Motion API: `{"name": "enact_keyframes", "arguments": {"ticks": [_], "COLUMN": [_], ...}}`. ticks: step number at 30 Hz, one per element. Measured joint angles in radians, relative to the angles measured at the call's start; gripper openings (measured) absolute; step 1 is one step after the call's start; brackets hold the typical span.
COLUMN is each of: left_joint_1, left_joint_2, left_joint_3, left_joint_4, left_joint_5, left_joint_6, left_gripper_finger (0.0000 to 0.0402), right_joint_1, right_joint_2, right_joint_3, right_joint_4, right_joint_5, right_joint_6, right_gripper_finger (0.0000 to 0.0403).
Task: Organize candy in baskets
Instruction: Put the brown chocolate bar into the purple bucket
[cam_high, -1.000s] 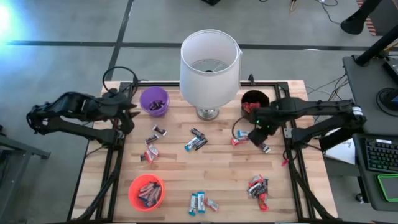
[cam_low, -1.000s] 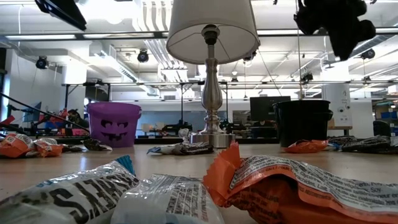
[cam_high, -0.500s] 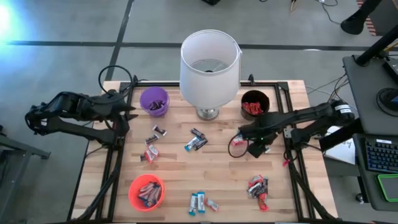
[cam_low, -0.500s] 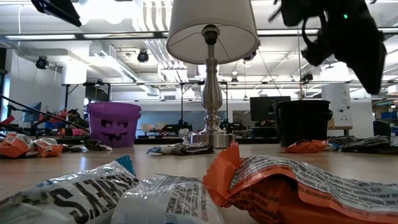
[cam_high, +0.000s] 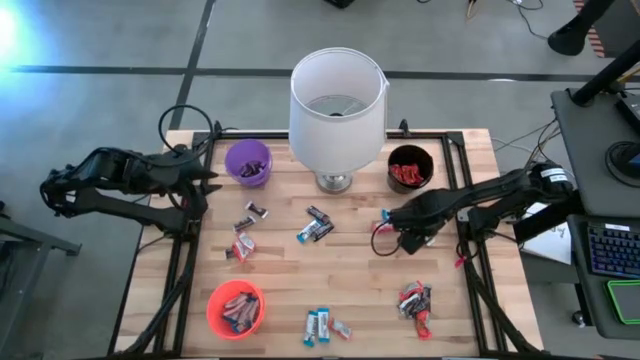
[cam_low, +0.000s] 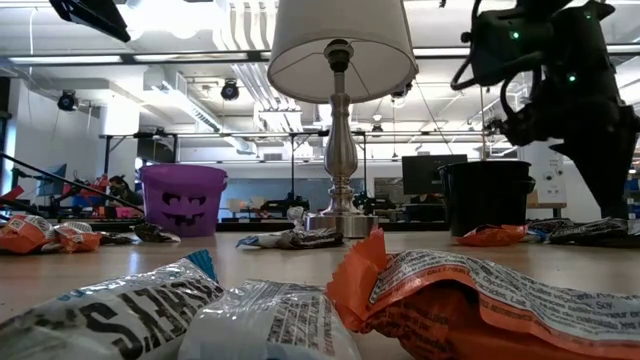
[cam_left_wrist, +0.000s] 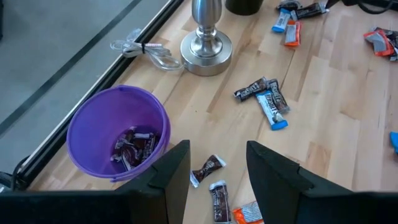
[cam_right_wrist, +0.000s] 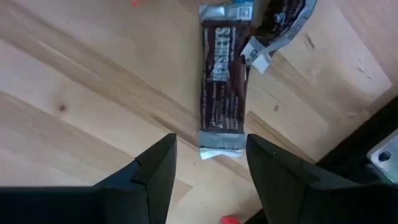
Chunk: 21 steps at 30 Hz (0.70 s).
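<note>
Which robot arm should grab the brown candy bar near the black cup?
Probably the right. Its open gripper hangs right over the brown candy bar, while the left gripper waits by the purple cup.

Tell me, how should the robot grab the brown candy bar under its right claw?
Probably across the middle of the brown candy bar, coming straight down. It lies flat on the table, long and narrow, and the open right gripper spans its width, but another wrapper touches its far end.

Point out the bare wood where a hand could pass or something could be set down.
Free: the wide strip behind the candies between the orange basket and the red candy pile, and the near-left corner. Crowded: the band in front of the lamp, where candies lie scattered and the right gripper hangs open over a brown bar.
</note>
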Motion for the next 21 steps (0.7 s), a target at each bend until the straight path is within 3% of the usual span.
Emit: {"name": "enact_keyframes", "arguments": {"ticks": [16,21], "left_joint_1": [0.0,0.0], "left_joint_2": [0.001,0.001], "left_joint_3": [0.0,0.0], "left_joint_4": [0.027,0.027], "left_joint_5": [0.001,0.001], "left_joint_6": [0.0,0.0], "left_gripper_finger": [0.0139,0.0139], "right_joint_1": [-0.003,-0.003], "right_joint_2": [0.0,0.0], "right_joint_3": [-0.115,-0.12], "right_joint_4": [0.11,0.123], "right_joint_5": [0.037,0.037], "right_joint_6": [0.023,0.038], "right_gripper_finger": [0.0183,0.0144]}}
